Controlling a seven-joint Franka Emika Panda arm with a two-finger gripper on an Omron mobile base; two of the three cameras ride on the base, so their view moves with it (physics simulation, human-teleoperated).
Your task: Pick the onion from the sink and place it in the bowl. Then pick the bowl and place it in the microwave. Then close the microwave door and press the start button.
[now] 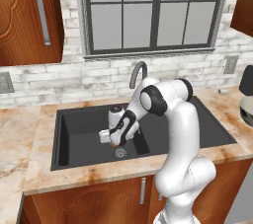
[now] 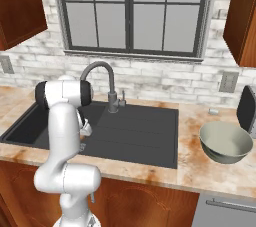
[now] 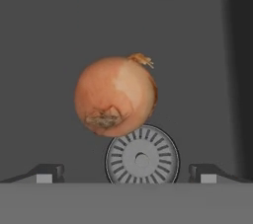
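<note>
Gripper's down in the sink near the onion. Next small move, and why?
Probably ease forward over the onion, then lower and close. In the hand view the gripper is open, its fingertips wide on either side, and the onion lies ahead between them by the drain, not yet gripped.

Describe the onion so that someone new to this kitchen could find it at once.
Under the window, a dark sink is set into the marble counter. On its basin floor, beside the round metal drain, lies the onion. It is the one orange-brown ball there, with a dry stem tip, just ahead of the open pincer tips.
</note>
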